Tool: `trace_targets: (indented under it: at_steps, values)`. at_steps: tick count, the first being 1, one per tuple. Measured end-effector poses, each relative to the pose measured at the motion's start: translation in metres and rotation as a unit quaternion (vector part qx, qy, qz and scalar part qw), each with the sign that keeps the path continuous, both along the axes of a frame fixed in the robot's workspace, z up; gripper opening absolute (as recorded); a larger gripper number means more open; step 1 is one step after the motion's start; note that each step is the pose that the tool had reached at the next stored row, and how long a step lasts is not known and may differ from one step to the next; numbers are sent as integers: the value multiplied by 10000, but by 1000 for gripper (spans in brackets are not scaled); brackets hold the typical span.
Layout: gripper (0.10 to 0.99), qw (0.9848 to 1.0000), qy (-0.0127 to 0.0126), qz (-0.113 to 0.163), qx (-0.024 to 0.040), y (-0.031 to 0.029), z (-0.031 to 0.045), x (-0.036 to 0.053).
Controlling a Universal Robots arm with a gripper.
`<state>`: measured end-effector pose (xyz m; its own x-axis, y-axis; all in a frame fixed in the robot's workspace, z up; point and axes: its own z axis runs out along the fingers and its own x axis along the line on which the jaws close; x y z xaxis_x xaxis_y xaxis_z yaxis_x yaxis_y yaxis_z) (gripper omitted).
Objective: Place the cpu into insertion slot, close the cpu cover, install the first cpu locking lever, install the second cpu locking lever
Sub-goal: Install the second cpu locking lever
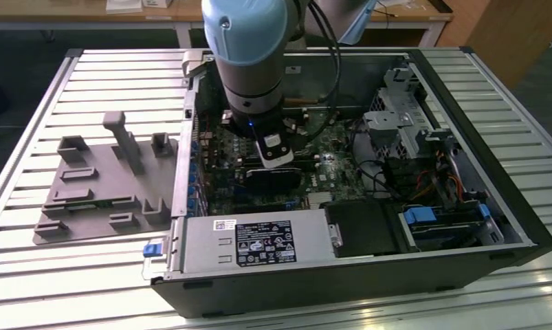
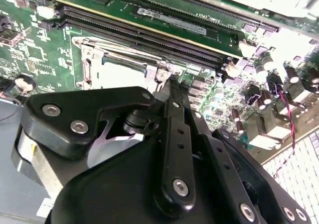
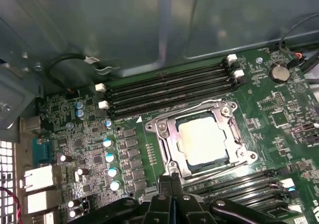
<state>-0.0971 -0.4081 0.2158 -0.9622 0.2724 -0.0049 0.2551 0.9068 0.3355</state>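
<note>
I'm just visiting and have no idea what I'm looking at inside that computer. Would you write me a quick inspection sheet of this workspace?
Surface: slatted metal table carrying an open computer case.
Job's things: the cpu lies in the insertion slot on the green board; the cpu cover lies closed around it as a silver frame.
Clutter: grey moulded fixture on the table at the exterior view's left; grey power supply box in the case.
Grippers: the gripper is shut, its tips beside the socket's edge, holding nothing.
Cables: black and coloured wires in the case at the exterior view's right.
Surroundings: wooden desks behind the table.
</note>
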Motion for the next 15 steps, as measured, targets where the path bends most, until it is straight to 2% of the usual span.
trace_targets:
  at_steps: [5,11,15]
  values:
    - [102,10000,1,-1,-24,2,2,-1]
    - [102,9998,1,-1,-213,18,1,21]
    - [102,9997,1,-1,-259,37,1,70]
